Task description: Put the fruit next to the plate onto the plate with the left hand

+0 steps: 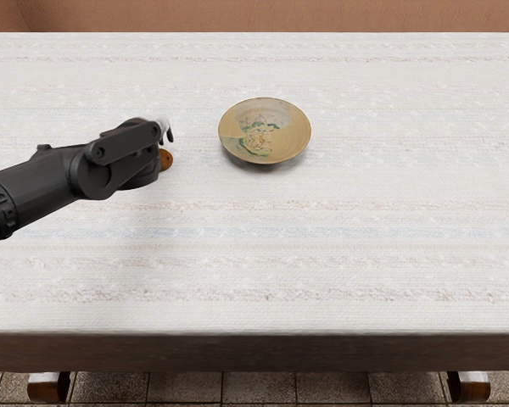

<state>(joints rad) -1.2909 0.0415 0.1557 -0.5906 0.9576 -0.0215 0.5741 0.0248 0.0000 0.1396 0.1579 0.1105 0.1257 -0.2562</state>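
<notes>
A round, shallow ochre ceramic plate (302,129) with a green-and-white painted centre sits on the pale, striped desk (339,254), its whole inner face showing. Just left of the plate, a small orange-brown fruit (166,159) rests on the desk, half hidden under the black left hand (136,153). Only bare desk separates fruit and plate. Whether the hand has hold of the fruit cannot be told.

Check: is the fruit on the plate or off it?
Off: the fruit lies on the table left of the plate, partly hidden by the left hand; whether gripped, cannot tell.
</notes>
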